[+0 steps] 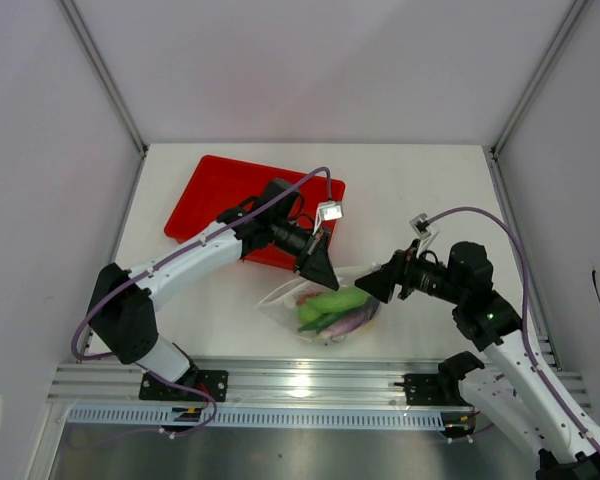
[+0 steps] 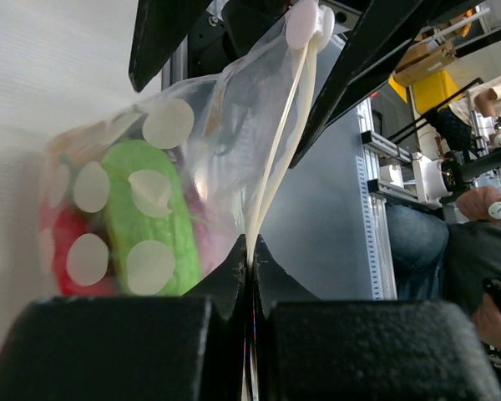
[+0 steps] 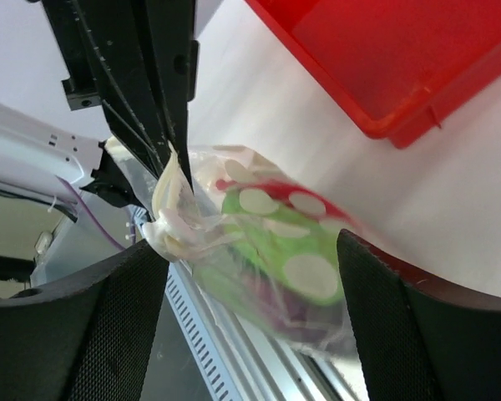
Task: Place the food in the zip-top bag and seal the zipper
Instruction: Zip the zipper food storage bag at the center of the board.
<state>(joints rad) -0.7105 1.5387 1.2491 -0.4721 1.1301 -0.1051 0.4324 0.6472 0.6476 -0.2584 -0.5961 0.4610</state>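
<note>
The clear zip-top bag point(image 1: 325, 308) lies near the table's front edge with the food point(image 1: 332, 302) inside: a green piece point(image 2: 142, 217), a red one point(image 2: 63, 238) and something purple point(image 3: 296, 305). My left gripper point(image 1: 320, 268) is shut on the bag's upper edge, pinching the pale zipper strip point(image 2: 275, 159) between its tips point(image 2: 250, 255). My right gripper point(image 1: 378, 285) is open at the bag's right end. Its fingers point(image 3: 384, 317) stand wide on either side of the bag point(image 3: 259, 242) and do not press it. The zipper point(image 3: 171, 200) runs up to the left gripper's fingers point(image 3: 163, 83).
A red tray point(image 1: 220, 190) sits at the back left, under the left arm's forearm; its corner point(image 3: 401, 67) shows beyond the bag. The aluminium rail point(image 1: 300, 380) runs along the table's front edge just below the bag.
</note>
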